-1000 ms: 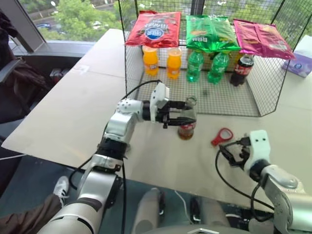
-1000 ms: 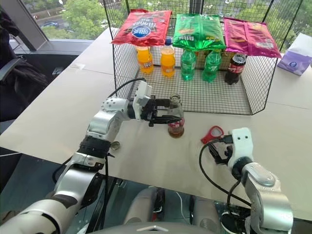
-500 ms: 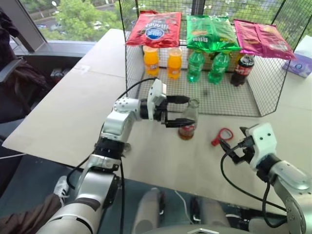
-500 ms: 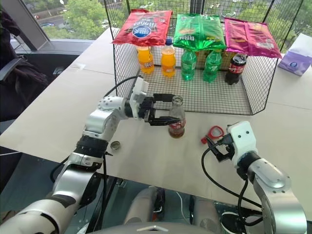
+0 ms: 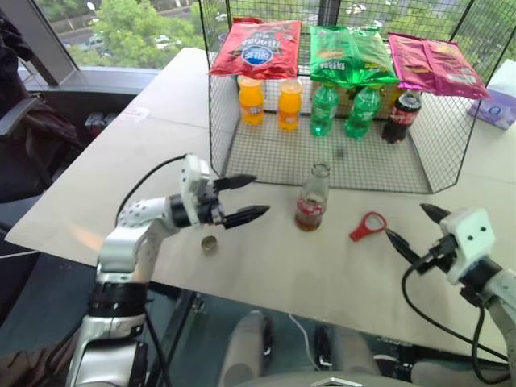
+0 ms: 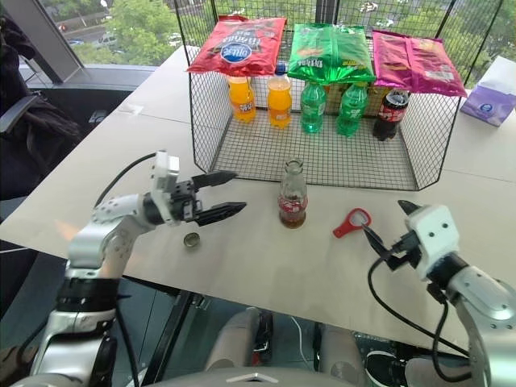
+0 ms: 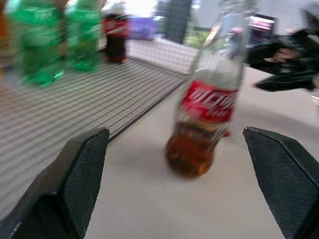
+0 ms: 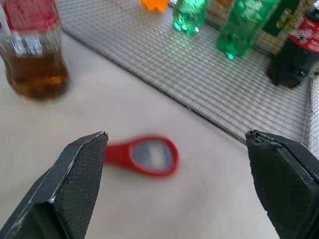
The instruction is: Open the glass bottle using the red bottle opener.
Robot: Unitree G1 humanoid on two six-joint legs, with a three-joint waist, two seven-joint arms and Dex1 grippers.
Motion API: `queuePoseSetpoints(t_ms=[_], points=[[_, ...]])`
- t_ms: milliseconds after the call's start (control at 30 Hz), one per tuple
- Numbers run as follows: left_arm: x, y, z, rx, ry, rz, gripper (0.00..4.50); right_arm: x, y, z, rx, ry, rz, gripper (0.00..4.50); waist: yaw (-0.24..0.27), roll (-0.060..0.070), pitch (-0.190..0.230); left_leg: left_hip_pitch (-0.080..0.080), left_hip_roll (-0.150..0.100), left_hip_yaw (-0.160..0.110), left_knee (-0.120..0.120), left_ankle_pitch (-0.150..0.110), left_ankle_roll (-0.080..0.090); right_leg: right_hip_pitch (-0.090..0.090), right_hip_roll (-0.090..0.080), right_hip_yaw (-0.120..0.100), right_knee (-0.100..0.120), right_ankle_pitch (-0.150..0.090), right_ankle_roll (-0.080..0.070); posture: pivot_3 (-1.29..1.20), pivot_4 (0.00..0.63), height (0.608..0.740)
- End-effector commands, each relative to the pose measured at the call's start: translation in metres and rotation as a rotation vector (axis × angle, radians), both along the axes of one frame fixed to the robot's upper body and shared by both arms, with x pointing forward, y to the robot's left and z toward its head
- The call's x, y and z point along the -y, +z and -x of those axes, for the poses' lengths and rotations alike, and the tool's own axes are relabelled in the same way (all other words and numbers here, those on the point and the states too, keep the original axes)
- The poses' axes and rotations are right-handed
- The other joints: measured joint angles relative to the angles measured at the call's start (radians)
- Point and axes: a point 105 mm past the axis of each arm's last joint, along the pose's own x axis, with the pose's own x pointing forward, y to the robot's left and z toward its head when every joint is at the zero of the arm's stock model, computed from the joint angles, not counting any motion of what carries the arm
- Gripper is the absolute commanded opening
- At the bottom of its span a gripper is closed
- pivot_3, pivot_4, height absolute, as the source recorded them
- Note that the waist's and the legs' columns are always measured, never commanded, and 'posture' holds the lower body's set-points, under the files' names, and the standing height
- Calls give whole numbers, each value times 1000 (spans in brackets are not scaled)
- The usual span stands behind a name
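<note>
Glass bottle (image 5: 311, 199): clear glass, brown cola low in the body, red label band; standing upright on the pale table (image 5: 121, 201), just in front of the wire rack (image 5: 322, 153), mouth uncapped.
Cap (image 5: 209, 243): small round metal one lying on the table, off to the bottle's left, under the left gripper.
Red bottle opener (image 5: 367, 226): flat on the table just right of the bottle, loop end pointing away from it; nothing's touching it.
Left gripper (image 5: 242, 199): off to the bottle's left, pointing at it, black fingers spread wide, holding nothing.
Right gripper (image 5: 412, 231): well back from the table's front edge, right of the opener, fingers splayed wide apart too, empty.
Rack stuff: orange soda bottles (image 5: 268, 101), green plastic bottles (image 5: 342, 109) and a dark cola bottle (image 5: 400, 115) in a row, chip bags (image 5: 347, 55) on top.
</note>
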Motion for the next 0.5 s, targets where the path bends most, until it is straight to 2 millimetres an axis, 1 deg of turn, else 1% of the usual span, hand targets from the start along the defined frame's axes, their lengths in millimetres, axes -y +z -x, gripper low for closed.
queuePoseSetpoints(t_ms=[33, 200, 233, 300, 367, 433, 500], points=[[-42, 6, 2, 40, 149, -37, 4447, 8, 11, 19, 81, 27, -29, 4500, -2, 0, 0, 0, 0, 0, -1, 0, 0, 0, 0, 1, 0, 0, 0, 0, 150, 740], [-95, -19, 11, -23, 309, -107, 4447, 9, -2, 44, 40, 64, -65, 4500, -4, 3, 0, 1, 1, 0, -2, 0, 0, 0, -1, 3, -1, -1, 1, 0, 150, 740], [-101, -22, 11, -26, 330, -114, 4447, 9, -4, 47, 34, 65, -66, 4500, -4, 3, 0, 1, 1, 0, -3, 0, -1, 0, -1, 3, -2, -1, 1, 0, 150, 740], [-109, -25, 13, -31, 356, -125, 4447, 8, -7, 52, 25, 69, -75, 4500, -3, 3, 0, 1, 1, 0, -4, 0, -1, 0, -3, 4, -2, -1, 1, 0, 150, 740], [-112, -28, 16, -33, 369, -130, 4447, 7, -7, 54, 20, 71, -78, 4500, -3, 3, 0, 1, 1, 0, -5, 0, -1, -1, -8, 1, -4, -1, 1, 0, 150, 740], [-114, -29, 15, -30, 382, -129, 4447, 8, -8, 54, 14, 74, -78, 4500, -2, 3, 0, 1, -1, 1, -8, 0, -1, -1, -16, -5, -5, 0, 0, 0, 150, 740], [-116, -29, 14, -29, 401, -119, 4447, 7, -9, 53, 11, 76, -80, 4500, -2, 3, 0, 2, -2, 2, -11, 0, -1, -1, -20, -8, -7, 0, -1, 0, 150, 740]])
